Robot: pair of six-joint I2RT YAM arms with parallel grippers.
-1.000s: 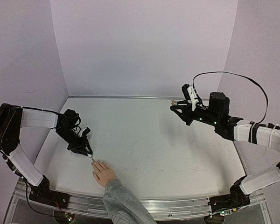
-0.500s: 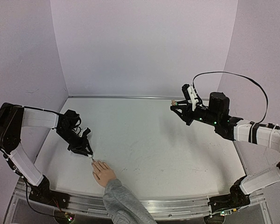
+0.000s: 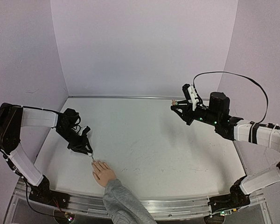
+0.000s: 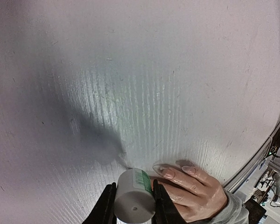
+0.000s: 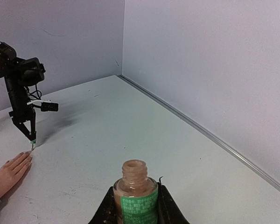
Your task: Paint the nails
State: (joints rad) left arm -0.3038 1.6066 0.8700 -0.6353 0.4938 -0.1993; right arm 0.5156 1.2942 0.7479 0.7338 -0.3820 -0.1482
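The nails [image 4: 168, 173] were at the tips of the model hand [image 3: 103, 173]. It lay flat, palm down, on the counter [image 3: 154, 140] close to the near edge and left of the middle, with a grey sleeve [image 3: 121, 201] running off over that edge. Its long axis went slantwise, from the near edge toward the far left, so the fingers pointed straight at your left hand [image 3: 87, 150].

This hand was clenched on the white cap [image 4: 134, 199], and the thin brush [image 3: 91, 158] reached down from it to just beside the fingertips. Whether the bristles touched a nail, you could not tell: in the left wrist view the cap hid the tip. From the brush the nails lay a little nearer and to the right, so I judge the coming stroke needed only a very short move along the fingers.

Your right hand [image 5: 136, 205] was much farther away. It was raised at the far right, well apart, and grasped the open bottle [image 5: 137, 186] upright.

The counter was bare to the far side and to the right of the model hand, so you had room there. The near edge was close behind the model hand.
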